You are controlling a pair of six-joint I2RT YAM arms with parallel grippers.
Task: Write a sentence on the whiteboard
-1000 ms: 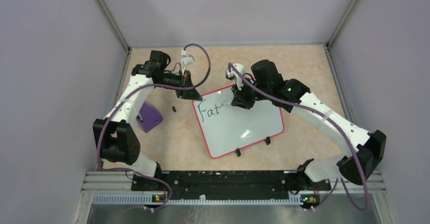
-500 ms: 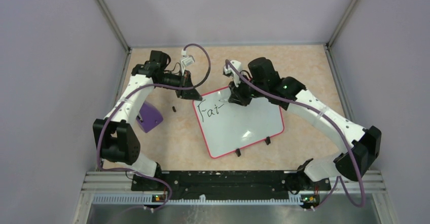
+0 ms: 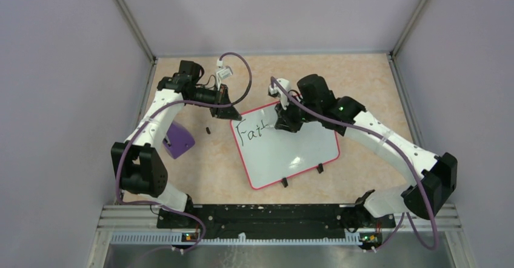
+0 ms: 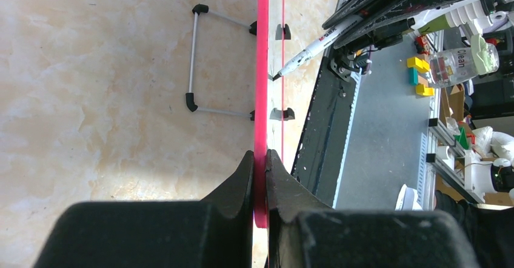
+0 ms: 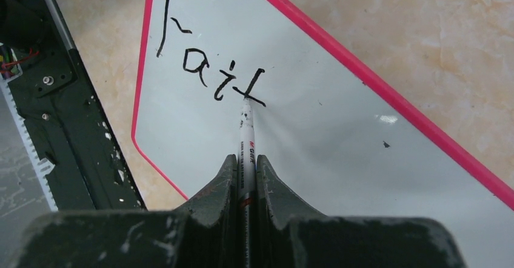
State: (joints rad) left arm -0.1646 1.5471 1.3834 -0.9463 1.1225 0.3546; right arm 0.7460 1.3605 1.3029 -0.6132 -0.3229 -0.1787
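Note:
The whiteboard (image 3: 291,150) lies tilted at the table's middle, with a red-pink rim and black feet on its near edge. Black lettering (image 3: 250,133) reads about "Fait" at its upper left, and shows in the right wrist view (image 5: 206,74). My left gripper (image 3: 229,111) is shut on the board's far-left corner; the left wrist view shows its jaws clamped on the pink rim (image 4: 261,98). My right gripper (image 3: 285,122) is shut on a white marker (image 5: 246,140), whose tip touches the board at the "t". The marker also shows in the left wrist view (image 4: 309,46).
A purple block (image 3: 177,139) lies left of the board beside the left arm. A small black cap (image 3: 208,130) lies between them. Grey walls close in the table on three sides. The black arm base rail (image 3: 260,216) runs along the near edge.
My right gripper with the marker shifted slightly over the board's face and back. The lettering has grown from "Fat"-like strokes to about "Fait". The left gripper has not moved.

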